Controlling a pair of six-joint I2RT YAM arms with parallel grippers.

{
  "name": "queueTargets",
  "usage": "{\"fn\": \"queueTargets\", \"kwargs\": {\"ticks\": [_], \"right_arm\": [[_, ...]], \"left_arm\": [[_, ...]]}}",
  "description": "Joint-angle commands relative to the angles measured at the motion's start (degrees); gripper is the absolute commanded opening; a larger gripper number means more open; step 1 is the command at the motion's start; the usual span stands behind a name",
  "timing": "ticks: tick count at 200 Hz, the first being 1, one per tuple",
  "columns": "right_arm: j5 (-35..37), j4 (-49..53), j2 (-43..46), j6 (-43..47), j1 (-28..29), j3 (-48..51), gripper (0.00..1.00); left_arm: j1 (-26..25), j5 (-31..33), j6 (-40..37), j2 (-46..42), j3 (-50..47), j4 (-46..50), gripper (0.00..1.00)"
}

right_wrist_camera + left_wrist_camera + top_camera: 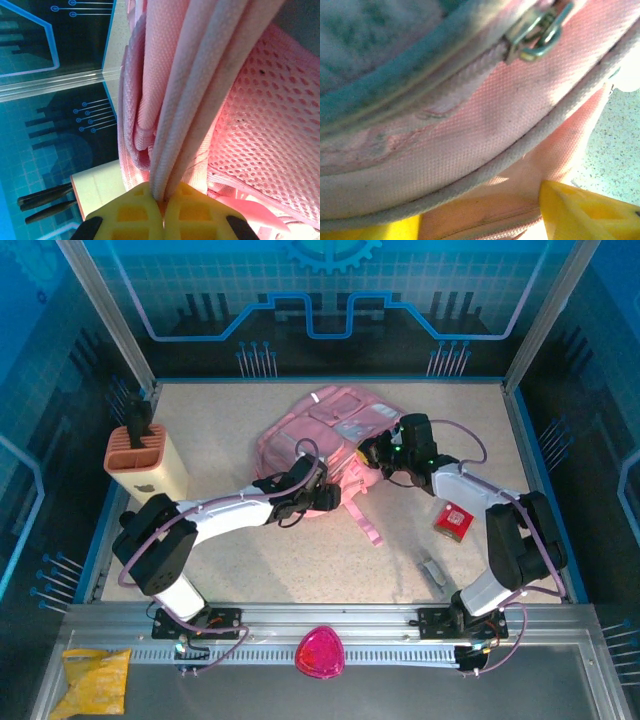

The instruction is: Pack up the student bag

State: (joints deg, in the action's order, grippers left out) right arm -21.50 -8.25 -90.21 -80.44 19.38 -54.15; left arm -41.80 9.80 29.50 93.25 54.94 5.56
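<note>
**Q:** At nine o'clock on the table, what stands there?

**A:** A peach pen holder point(145, 462), upright by the left edge, with something dark sticking up from it. Off the table point(220, 560), down at seven o'clock on the near ledge, lies a yellow packet point(95, 680).

**Q:** And the left jaws?

**A:** They sit at the six o'clock rim of the student bag point(330, 425). In the left wrist view their yellow fingers point(587, 212) stand well apart, so they are open. Pink fabric, piping and a metal zipper pull point(540, 30) lie close above them.

**Q:** Where is the bag itself?

**A:** Just past the table's centre, toward twelve o'clock. It is slumped flat, with a strap point(365, 525) trailing toward five o'clock. On the near rail at six o'clock lies a magenta rounded triangle point(320, 652).

**Q:** The right jaws?

**A:** They are at the bag's four o'clock side and closed on it. In the right wrist view the two fingers point(200, 215) are pinched together on a fold of pink straps, with mesh just beside.

**Q:** Farther right?

**A:** A small red box point(453, 521) sits at four o'clock and a grey piece point(432, 570) at five o'clock, both apart from the bag.
</note>
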Motion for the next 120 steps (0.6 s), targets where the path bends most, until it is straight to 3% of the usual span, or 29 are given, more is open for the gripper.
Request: {"fn": "queueTargets", "kwargs": {"ticks": [1, 34, 72, 93, 120], "right_arm": [[-7.2, -6.3, 3.3, -1.7, 0.6, -0.2, 0.00], [-6.3, -5.3, 4.0, -0.6, 0.7, 0.9, 0.00], [-6.6, -6.9, 3.3, -1.1, 0.8, 1.9, 0.00], [-6.6, -8.6, 3.1, -0.6, 0.7, 2.3, 0.00], [-7.4, -10.8, 2.0, -1.5, 0.7, 2.2, 0.00]], "left_arm": [[0.0, -0.2, -5.9, -0.6, 3.9, -10.5, 0.67], [0.0, -2.6, -5.0, -0.5, 4.2, -16.1, 0.73], [0.1, -0.3, -2.6, -2.1, 2.9, -21.1, 0.73], [0.4, 1.8, -0.3, -2.8, 3.7, -18.0, 0.72], [1.3, -2.8, 3.7, -2.8, 3.7, -18.8, 0.70]]}}
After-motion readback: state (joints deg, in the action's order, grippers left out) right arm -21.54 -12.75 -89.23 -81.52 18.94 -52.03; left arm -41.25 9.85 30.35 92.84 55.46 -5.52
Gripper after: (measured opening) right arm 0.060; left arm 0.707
